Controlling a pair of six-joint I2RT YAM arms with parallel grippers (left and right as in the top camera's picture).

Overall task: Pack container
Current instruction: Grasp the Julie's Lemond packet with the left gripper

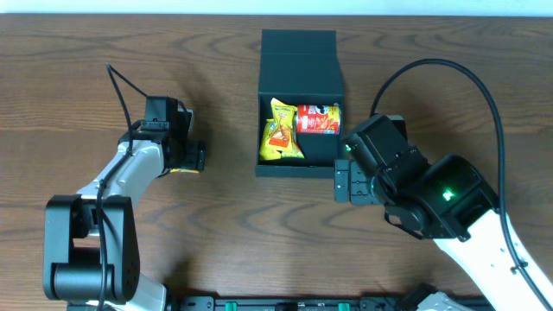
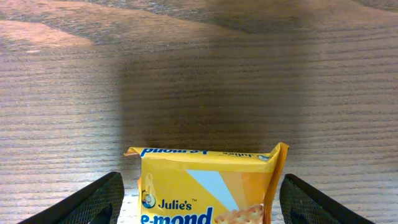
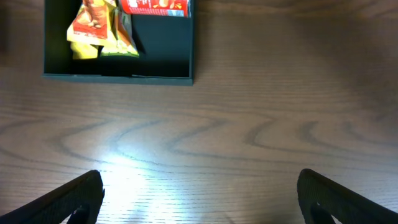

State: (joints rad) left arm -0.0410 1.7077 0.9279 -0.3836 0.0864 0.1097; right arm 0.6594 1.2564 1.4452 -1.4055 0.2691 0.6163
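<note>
Overhead, container sits mid-table, lid open, snacks inside. Left wrist: left gripper jaws flank a yellow biscuit packet; grip unclear. Right wrist: right gripper spread wide, empty, near container.

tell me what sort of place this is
Probably a robotics lab workbench, not a home: a black-and-white left robot arm and right robot arm work at a brown wood-grain table, with a dark teal-green square container holding snack packets between them.
</note>
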